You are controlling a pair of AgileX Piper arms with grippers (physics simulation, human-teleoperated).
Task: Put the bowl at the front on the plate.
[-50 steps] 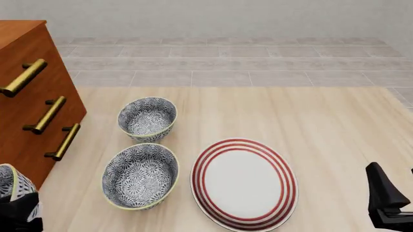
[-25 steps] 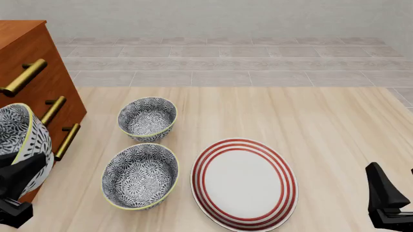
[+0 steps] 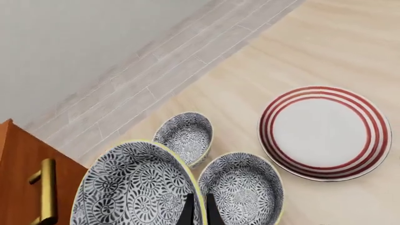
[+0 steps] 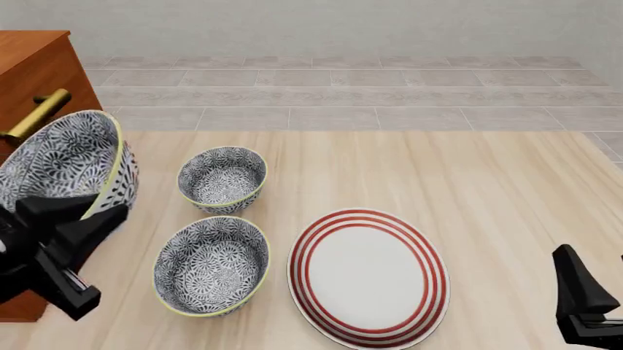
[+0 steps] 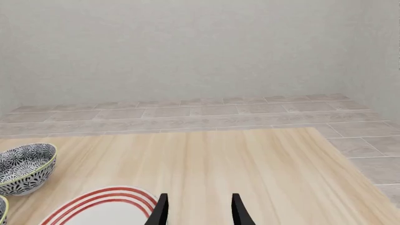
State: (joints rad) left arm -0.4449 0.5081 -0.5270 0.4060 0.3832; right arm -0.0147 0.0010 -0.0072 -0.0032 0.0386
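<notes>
The bowl point(image 4: 60, 160), patterned blue-grey with a yellow-green rim, hangs tilted in the air at the left, in front of the cabinet. My left gripper point(image 4: 83, 213) is shut on its rim. In the left wrist view the two fingers of the left gripper point(image 3: 198, 212) pinch the bowl point(image 3: 131, 187) at its edge. The plate point(image 4: 368, 277), white with red rings, lies flat on the table to the right of the held bowl; the wrist view also shows the plate point(image 3: 325, 132). My right gripper point(image 4: 584, 310) sits low at the front right, and its wrist view shows the right gripper point(image 5: 196, 210) open with nothing between its fingers.
Two alike bowls stand on the table: a nearer bowl point(image 4: 212, 264) right beside the plate and a farther bowl point(image 4: 222, 179). A wooden cabinet point(image 4: 34, 69) with brass handles point(image 4: 37, 115) stands at the left edge. Grey floor tiles point(image 4: 341, 95) lie beyond the table.
My left gripper has lifted the bowl from the front left corner, up and a little to the right, and it now covers the cabinet's lower handles. The right arm has stayed still.
</notes>
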